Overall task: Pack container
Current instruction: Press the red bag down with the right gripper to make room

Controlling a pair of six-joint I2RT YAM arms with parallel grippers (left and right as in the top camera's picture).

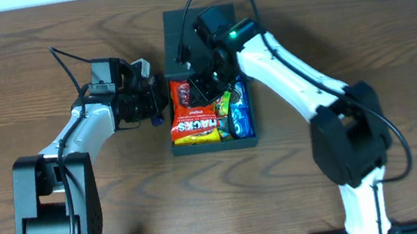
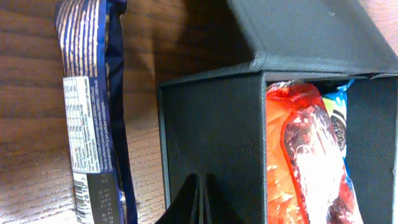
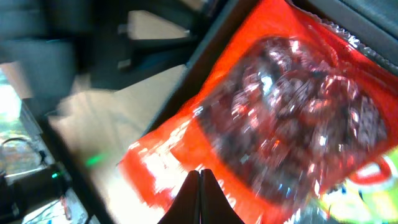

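The container [image 1: 175, 51] is a dark rectangular box at the table's middle, with its flap lid [image 2: 298, 31] open at the far end. Inside lie a red snack packet [image 1: 191, 113] and green and blue packets [image 1: 237, 108]. My left gripper [image 1: 157, 100] is shut, with nothing between its fingers. Its tips [image 2: 202, 199] sit right at the container's left outer wall [image 2: 211, 137]. My right gripper [image 1: 207, 83] is shut too. It hovers low over the red packet [image 3: 280, 112], with its tips [image 3: 200, 186] at the packet's edge; this view is blurred.
A dark blue snack packet [image 2: 93, 112] lies on the wooden table just left of the container, beside my left gripper. Both arms reach in from the near edge, and cables run over the container's lid.
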